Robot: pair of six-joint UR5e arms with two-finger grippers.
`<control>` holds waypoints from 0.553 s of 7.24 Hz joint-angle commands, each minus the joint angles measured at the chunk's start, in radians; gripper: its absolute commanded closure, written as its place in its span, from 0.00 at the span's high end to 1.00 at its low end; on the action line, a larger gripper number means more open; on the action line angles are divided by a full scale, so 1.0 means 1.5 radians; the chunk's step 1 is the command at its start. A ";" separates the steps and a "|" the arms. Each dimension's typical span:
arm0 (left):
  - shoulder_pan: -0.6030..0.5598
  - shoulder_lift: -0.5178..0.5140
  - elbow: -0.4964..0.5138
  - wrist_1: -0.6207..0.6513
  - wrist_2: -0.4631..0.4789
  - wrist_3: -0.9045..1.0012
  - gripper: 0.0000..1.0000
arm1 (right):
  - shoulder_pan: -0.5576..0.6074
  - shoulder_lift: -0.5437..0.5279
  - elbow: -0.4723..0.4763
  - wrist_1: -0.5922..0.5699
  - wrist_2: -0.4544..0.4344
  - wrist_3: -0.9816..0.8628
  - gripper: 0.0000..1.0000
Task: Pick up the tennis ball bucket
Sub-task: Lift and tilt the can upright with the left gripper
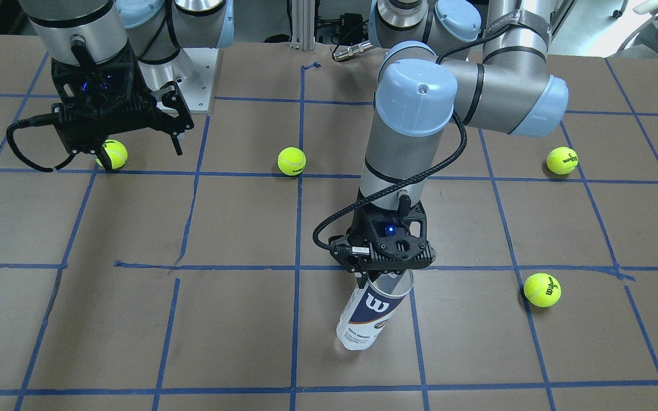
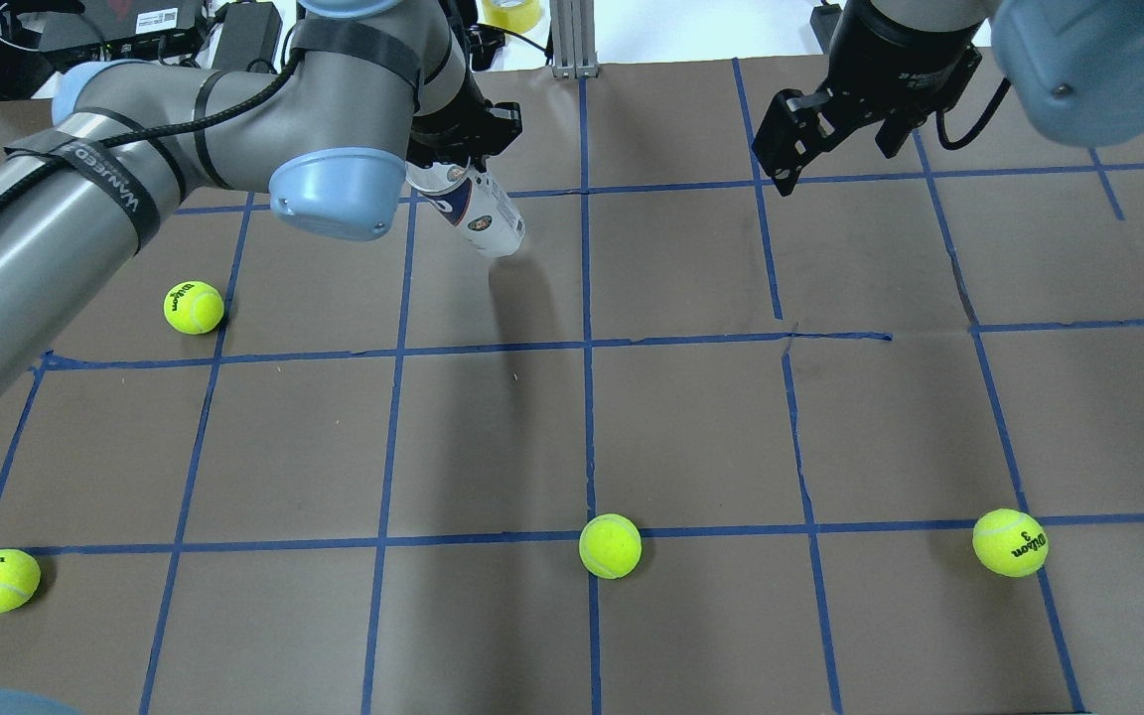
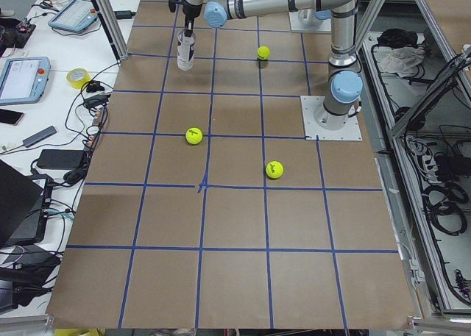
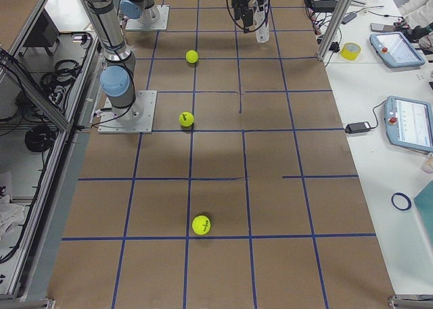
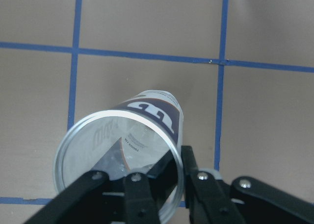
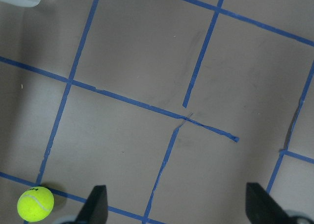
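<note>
Pinched only at its open rim by the left claw, the slim clear plastic tennis ball bucket with white-and-navy label hangs tilted over the brown table and could swing or slip free; the right claw idles spread, well apart.

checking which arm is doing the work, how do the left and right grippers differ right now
The left gripper is shut on the bucket's rim, one finger inside and one outside; the right gripper is open and holds nothing. The bucket hangs tilted below the left gripper; below the right gripper there is only table, with a ball well away from its fingers. Both point down.
</note>
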 commanded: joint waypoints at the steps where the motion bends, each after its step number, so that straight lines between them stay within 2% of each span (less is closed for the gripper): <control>1: -0.026 -0.023 0.022 -0.070 0.026 0.015 0.00 | 0.000 0.000 -0.006 0.012 0.000 0.004 1.00; 3: -0.029 -0.047 0.104 -0.205 0.039 0.015 0.00 | 0.000 0.001 -0.004 0.011 0.000 0.005 1.00; 4: -0.034 -0.056 0.113 -0.203 0.042 0.012 0.00 | 0.000 0.000 -0.004 0.011 0.000 0.005 1.00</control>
